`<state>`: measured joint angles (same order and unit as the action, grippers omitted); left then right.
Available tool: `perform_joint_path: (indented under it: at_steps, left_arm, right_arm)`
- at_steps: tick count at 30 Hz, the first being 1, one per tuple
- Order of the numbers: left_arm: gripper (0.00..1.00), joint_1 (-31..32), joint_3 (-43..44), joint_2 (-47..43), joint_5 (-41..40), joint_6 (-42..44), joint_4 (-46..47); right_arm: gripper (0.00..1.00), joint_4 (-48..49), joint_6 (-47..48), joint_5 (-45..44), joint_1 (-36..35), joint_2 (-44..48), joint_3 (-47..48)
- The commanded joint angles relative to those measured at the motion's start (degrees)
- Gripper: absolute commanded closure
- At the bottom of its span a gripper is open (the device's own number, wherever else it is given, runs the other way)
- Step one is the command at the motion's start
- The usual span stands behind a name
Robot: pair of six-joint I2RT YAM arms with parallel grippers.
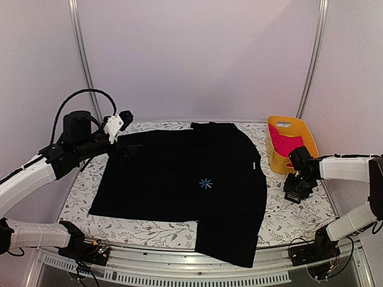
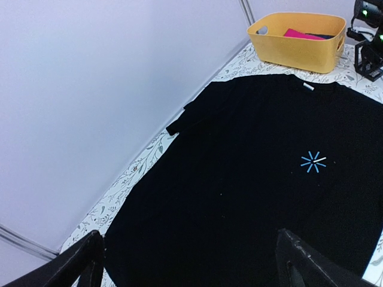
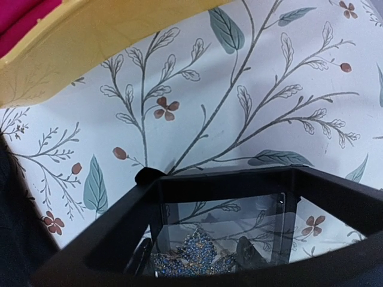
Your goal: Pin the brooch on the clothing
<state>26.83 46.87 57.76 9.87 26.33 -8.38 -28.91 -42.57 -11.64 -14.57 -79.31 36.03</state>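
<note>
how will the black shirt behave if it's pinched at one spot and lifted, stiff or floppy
Probably floppy: the black shirt lies flat and its lower corner drapes over the front edge of the table, so it should sag from the pinch. Pushed, it would likely bunch into folds, not slide whole. It looks thin, so probably light.

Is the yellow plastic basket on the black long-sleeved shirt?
No, the yellow plastic basket stands on the floral tablecloth beside the black shirt.

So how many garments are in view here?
2. The black shirt lies spread out on the table. A pink garment sits in the yellow basket at the table's far right corner. The basket may hide more underneath.
</note>
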Motion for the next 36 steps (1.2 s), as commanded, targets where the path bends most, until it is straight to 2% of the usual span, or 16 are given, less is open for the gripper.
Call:
perform_joint_path:
  at_steps: [1, 9, 16, 22, 31, 36]
  left_arm:
    - [0.00, -0.69, -0.72, -0.22, 0.50, 0.11, 0.79]
    - [0.00, -0.70, -0.72, -0.19, 0.42, 0.07, 0.77]
    - [0.00, -0.79, -0.43, 0.06, 0.65, -0.05, 0.84]
    - [0.00, -0.76, -0.56, 0.81, 2.01, 0.21, 1.65]
    - [0.00, -0.37, -3.68, 1.26, 12.01, 3.69, 7.10]
    - [0.00, 4.54, -3.64, 4.64, 14.63, 9.61, 7.44]
  right_arm:
    - [0.58, -1.72, 0.29, 0.83, 0.11, 2.10, 0.36]
    - [0.59, -2.42, 1.11, 1.22, 0.12, 2.68, 1.04]
    - [0.62, -3.50, 3.55, 5.01, -1.01, 3.57, 3.02]
    - [0.62, -2.12, 7.76, 10.98, -6.20, 4.26, 4.75]
    - [0.62, 1.61, 16.15, 22.74, -10.97, 6.01, 6.69]
    - [0.64, 4.23, 23.71, 28.71, -12.57, 7.68, 8.68]
